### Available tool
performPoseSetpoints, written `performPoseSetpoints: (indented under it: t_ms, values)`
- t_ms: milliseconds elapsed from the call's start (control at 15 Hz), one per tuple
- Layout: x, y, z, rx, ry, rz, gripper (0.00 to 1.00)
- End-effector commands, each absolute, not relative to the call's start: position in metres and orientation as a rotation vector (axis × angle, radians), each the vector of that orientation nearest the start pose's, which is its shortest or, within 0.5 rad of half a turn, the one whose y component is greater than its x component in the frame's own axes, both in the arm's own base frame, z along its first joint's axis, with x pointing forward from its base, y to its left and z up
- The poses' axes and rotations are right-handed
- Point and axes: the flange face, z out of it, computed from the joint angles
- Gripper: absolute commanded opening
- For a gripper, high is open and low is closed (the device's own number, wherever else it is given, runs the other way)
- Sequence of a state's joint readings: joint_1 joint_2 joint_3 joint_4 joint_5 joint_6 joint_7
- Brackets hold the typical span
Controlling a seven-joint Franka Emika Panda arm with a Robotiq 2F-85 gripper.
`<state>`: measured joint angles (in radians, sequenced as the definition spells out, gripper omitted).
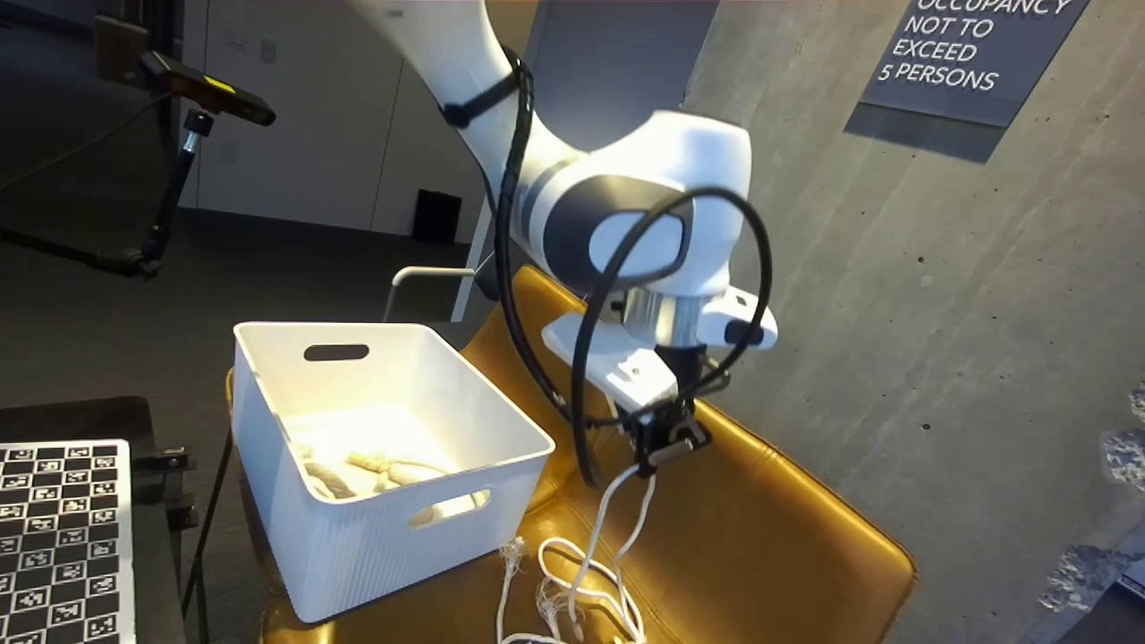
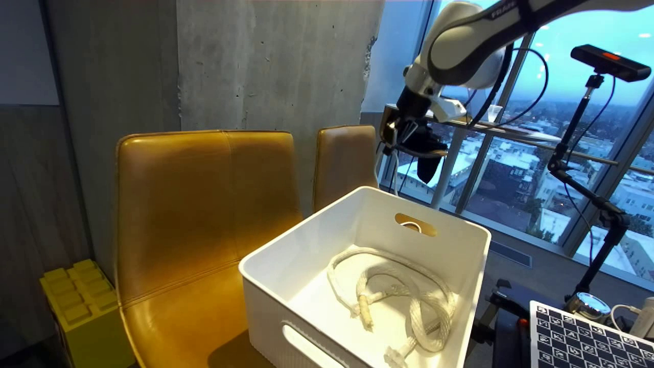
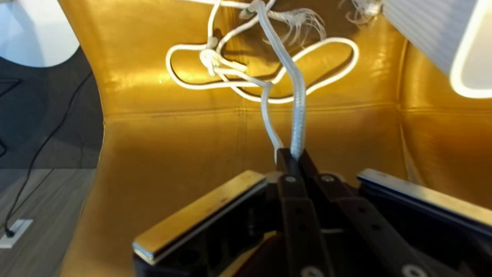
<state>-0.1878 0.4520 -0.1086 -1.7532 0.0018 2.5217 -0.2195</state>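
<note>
1. Occupancy sign point(image 1: 968, 72) on the concrete wall point(image 1: 850, 304).
2. Camera point(image 2: 610, 63) atop a black stand point(image 2: 615, 223).
3. Checkered board point(image 2: 587, 336) beside a round silver gadget point(image 2: 588, 305).
4. Yellow box point(image 2: 92, 322) near the wall.
5. Windows point(image 2: 554, 110) with buildings point(image 2: 503, 178) outside.

"OCCUPANCY NOT TO EXCEED 5 PERSONS" is displayed on the wall sign point(image 1: 966, 80), up and right of the gripper point(image 1: 646, 467) in an exterior view; "FRAN", its further letters covered, is printed on the arm point(image 2: 460, 53) above the gripper.

In an exterior view, we see looped rope point(image 2: 416, 314) inside a white bin point(image 2: 322, 245). Beyond it, we see white cord point(image 2: 396, 176) hanging from the pincer point(image 2: 389, 148).
</note>
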Motion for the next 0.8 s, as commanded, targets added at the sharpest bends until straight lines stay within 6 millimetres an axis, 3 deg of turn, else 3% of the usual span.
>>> performPoseSetpoints:
  t_ms: [0,333,733]
  values:
    - [0.639,-0.142,0.421,-3.225,0.009,-0.550,0.01]
    - [0.619,-0.067,0.514,-3.182,-0.098,-0.664,0.01]
    - [0.580,0.005,0.591,-3.119,-0.220,-0.782,0.01]
